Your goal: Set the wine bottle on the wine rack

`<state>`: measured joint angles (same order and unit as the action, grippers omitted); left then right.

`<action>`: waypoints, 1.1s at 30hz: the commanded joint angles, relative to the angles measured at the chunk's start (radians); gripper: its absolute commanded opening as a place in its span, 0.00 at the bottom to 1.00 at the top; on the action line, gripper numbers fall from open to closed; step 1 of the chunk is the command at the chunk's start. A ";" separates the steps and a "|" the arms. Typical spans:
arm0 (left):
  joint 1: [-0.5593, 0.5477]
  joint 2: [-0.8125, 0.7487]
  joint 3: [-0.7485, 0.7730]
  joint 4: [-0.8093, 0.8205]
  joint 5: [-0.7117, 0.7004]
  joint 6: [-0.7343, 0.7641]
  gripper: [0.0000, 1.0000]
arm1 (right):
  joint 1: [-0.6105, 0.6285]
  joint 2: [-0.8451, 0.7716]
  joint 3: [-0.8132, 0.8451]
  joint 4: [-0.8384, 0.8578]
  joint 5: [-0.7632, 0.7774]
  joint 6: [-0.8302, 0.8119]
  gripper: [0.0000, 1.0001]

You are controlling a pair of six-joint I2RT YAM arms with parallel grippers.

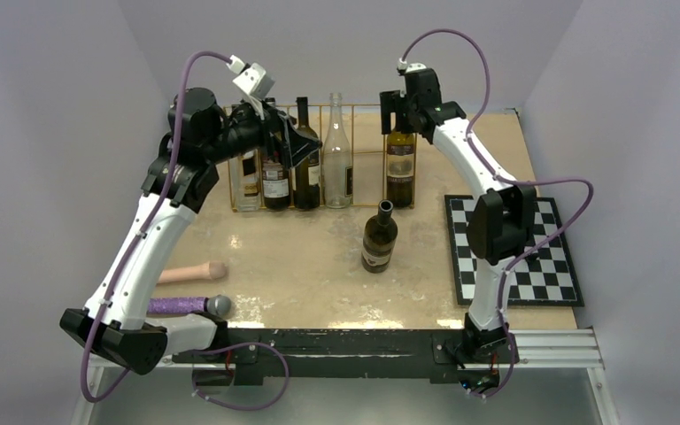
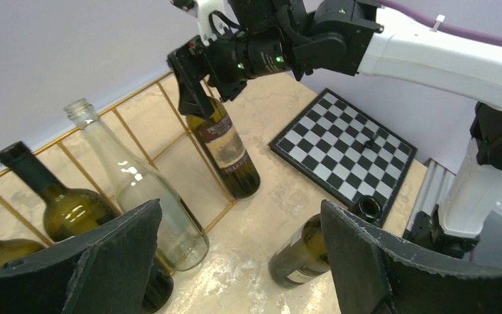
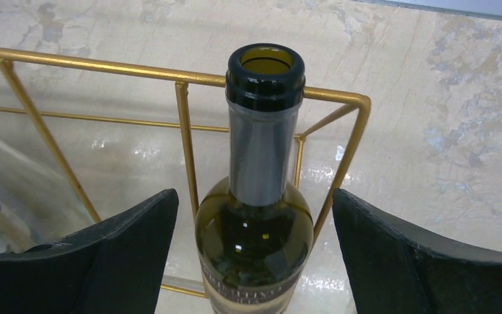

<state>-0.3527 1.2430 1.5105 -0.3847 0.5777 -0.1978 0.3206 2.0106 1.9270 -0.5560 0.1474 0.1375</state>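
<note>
The gold wire wine rack (image 1: pixel 367 108) stands at the back of the table and holds several upright bottles. A dark green wine bottle (image 1: pixel 400 165) stands in its right end slot. My right gripper (image 1: pixel 398 117) is open around that bottle's shoulder (image 3: pixel 255 229), its jaws apart from the glass on both sides. Another dark wine bottle (image 1: pixel 379 237) stands loose on the table in front of the rack; it also shows in the left wrist view (image 2: pixel 301 258). My left gripper (image 1: pixel 294 142) hovers open and empty over the rack's left bottles (image 2: pixel 240 210).
A clear bottle (image 1: pixel 337 150) and dark bottles (image 1: pixel 306 168) fill the rack's left slots. A checkerboard (image 1: pixel 513 252) lies at the right. A beige handle (image 1: pixel 193 273) and a purple microphone (image 1: pixel 190 305) lie at the near left. Grey walls close three sides.
</note>
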 commanded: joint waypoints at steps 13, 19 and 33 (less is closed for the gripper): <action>-0.244 0.045 -0.174 0.144 0.230 0.056 0.93 | -0.015 -0.505 -0.250 0.101 -0.322 -0.006 0.93; -0.321 0.069 -0.242 0.234 0.151 0.079 0.93 | -0.031 -0.627 -0.390 0.126 -0.380 0.018 0.93; -0.402 0.185 -0.297 0.399 0.138 0.058 0.83 | -0.105 -0.730 -0.565 0.136 -0.421 0.238 0.87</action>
<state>-0.7303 1.4078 1.2331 -0.1200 0.7506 -0.1463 0.2276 1.3296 1.3773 -0.4568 -0.2321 0.2760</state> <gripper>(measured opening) 0.864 0.886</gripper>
